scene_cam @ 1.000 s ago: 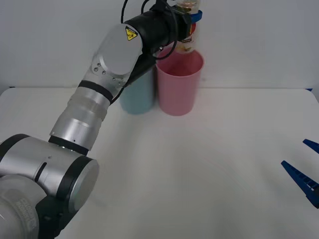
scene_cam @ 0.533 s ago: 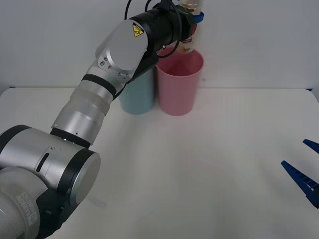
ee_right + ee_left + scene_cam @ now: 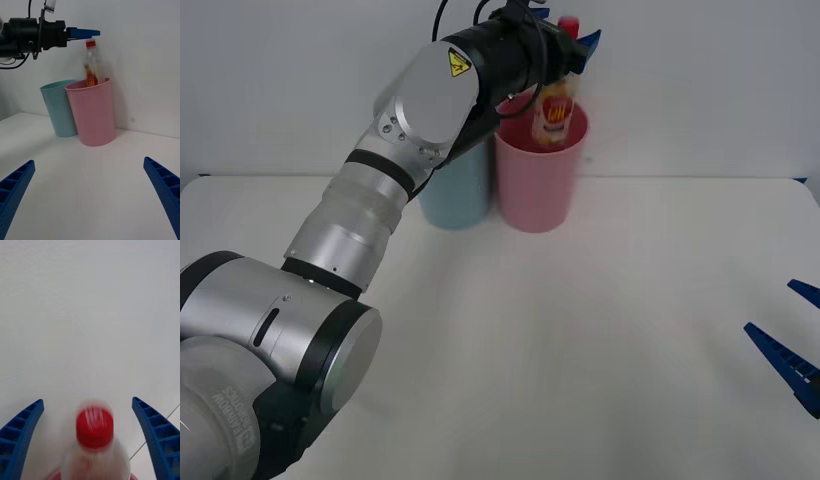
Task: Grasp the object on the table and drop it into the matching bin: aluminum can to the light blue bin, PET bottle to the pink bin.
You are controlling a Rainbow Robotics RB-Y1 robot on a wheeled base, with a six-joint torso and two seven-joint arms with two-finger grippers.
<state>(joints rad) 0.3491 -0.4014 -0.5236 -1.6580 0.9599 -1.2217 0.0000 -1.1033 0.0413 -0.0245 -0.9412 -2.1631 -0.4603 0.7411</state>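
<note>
Front view: the left arm reached forward over the table [image 3: 600, 330] with its left gripper [image 3: 572, 40] held above the pink bin [image 3: 540, 175]. The gripper's blue fingers [image 3: 22, 435] stood wide apart, one on either side of the PET bottle [image 3: 554, 105], and neither touched it; the claw held nothing. The bottle was upright, its red cap [image 3: 569, 22] uppermost and level with the fingertips, and its lower part already lay inside the rim of the pink bin, with the red-and-yellow label showing just above that rim. The bottle appeared blurred.

Right wrist view: the bottle [image 3: 90, 65] stood free in the mouth of the pink bin [image 3: 92, 112], directly below the left gripper [image 3: 84, 33], with a small gap between cap and finger. The light blue bin [image 3: 60, 108] stood just beside the pink bin, touching or nearly touching it, on the side of the left arm.

Left wrist view: the red cap [image 3: 94, 427] lay midway between the two spread fingers, with clear space on both sides, and a sliver of pink rim was visible beneath the bottle.

The right gripper [image 3: 792, 345] was held up above the right edge of the table, well apart from both bins, its fingers [image 3: 165, 191] spread wide and holding nothing.
</note>
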